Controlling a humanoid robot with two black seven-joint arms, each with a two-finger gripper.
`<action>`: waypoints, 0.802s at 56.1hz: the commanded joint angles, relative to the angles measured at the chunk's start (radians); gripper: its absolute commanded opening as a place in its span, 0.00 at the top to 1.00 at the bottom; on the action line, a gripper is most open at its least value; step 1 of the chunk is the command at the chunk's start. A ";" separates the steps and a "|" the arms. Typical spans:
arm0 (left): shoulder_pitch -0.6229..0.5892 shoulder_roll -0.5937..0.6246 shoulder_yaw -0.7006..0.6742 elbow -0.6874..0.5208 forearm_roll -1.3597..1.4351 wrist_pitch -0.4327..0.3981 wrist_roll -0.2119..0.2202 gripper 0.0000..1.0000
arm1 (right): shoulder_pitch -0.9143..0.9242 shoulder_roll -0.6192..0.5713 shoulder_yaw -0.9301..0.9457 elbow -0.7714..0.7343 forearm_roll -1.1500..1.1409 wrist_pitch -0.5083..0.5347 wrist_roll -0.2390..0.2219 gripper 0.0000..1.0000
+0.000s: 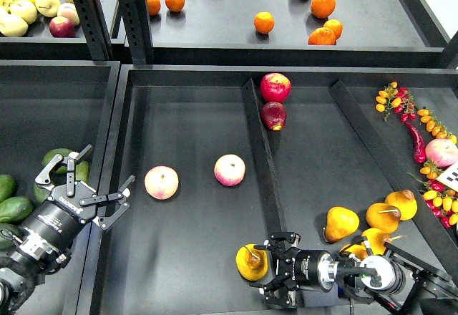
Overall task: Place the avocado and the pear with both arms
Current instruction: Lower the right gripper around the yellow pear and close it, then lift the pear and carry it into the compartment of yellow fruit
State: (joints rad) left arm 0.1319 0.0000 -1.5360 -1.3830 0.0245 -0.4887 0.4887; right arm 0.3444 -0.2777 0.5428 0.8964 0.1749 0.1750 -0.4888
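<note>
Head view of the fruit trays. The pear [252, 262], golden-yellow with a short dark stem, sits at the lower centre of the frame between the fingers of the right gripper [268, 270], which closes around its broad belly; whether it rests on the tray floor or is lifted cannot be told. The pear is judged firm, moderately heavy and smooth-skinned, liable to bruise under hard pinching and to roll on its rounded base; the widest part of the body is the soundest hold, not the tapering neck. The left gripper [96, 186], at the lower left, stands spread with its fingers apart and holds nothing. Several green avocados [16, 208] lie just behind and below it at the left edge; which is the task's avocado cannot be settled. An avocado is judged stiff, smooth and egg-shaped, best taken across its short axis. Two peaches [162, 182] lie in the middle tray [186, 272], well apart from the pear. The raised divider [261, 157] runs just beside the right gripper, and more yellow pears [341, 223] crowd the compartment to its right.
</note>
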 commanded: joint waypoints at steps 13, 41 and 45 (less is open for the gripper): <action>0.000 0.000 0.001 -0.001 0.000 0.000 0.000 0.01 | -0.004 0.002 0.028 -0.016 0.000 0.000 0.000 0.54; 0.000 0.000 -0.001 0.001 0.002 0.000 0.000 0.01 | -0.008 0.003 0.029 -0.013 0.008 0.003 0.000 0.79; 0.000 0.000 -0.001 0.001 0.002 0.000 0.000 0.01 | -0.010 0.003 0.040 -0.013 0.011 0.003 0.000 0.80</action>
State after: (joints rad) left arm 0.1319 0.0000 -1.5370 -1.3823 0.0259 -0.4887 0.4887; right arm 0.3360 -0.2751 0.5710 0.8832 0.1800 0.1767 -0.4887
